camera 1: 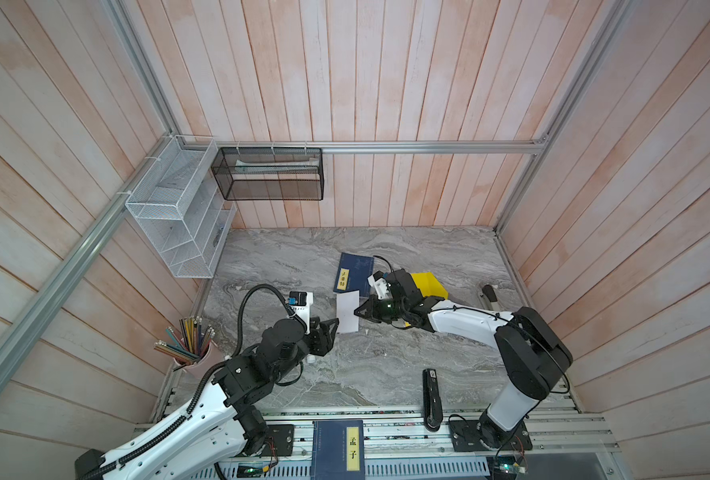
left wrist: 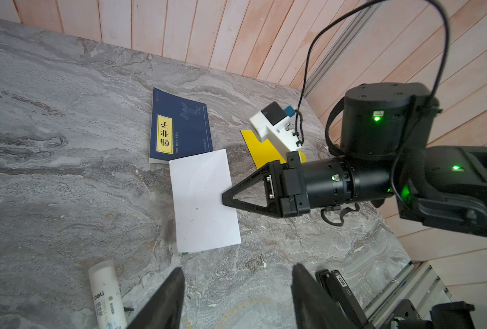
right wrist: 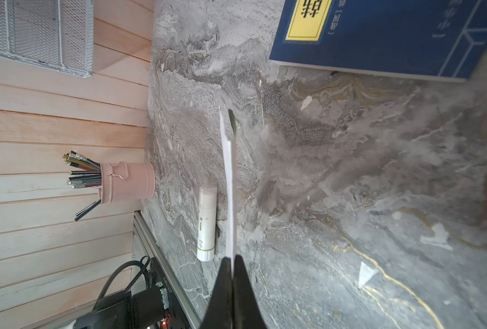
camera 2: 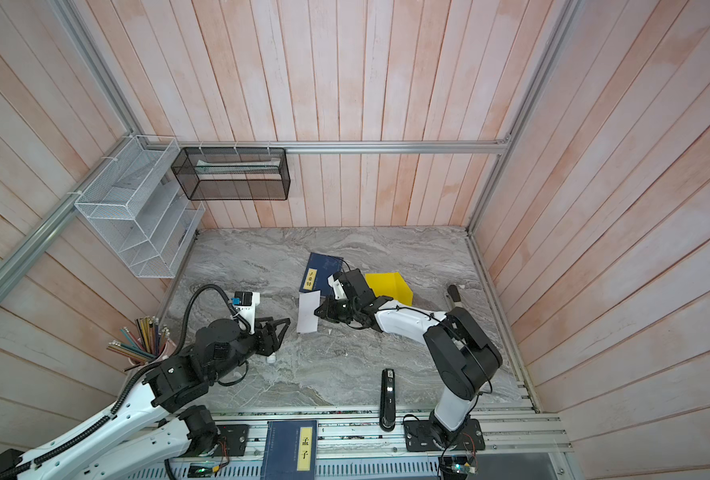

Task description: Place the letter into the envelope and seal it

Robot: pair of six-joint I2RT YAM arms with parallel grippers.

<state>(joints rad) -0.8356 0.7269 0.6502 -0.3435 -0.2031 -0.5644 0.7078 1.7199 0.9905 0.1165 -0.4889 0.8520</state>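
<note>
plain white letter (left wrist: 205,199) (thin sheet), held edgewise

The right gripper (right wrist: 232,260) has its black jaws pressed together on the edge of the thin white paper letter (right wrist: 229,182), which is seen edge-on and stands away from the grey marbled surface (right wrist: 350,176). Just beside the letter a white cylindrical glue stick (right wrist: 207,223) lies on the surface. A pink metal cup full of coloured pencils (right wrist: 126,182) is near the wooden wall. A dark blue book with a yellow label (right wrist: 379,34) lies well apart, and a white wire mesh rack (right wrist: 37,31) hangs on the wall.
</note>
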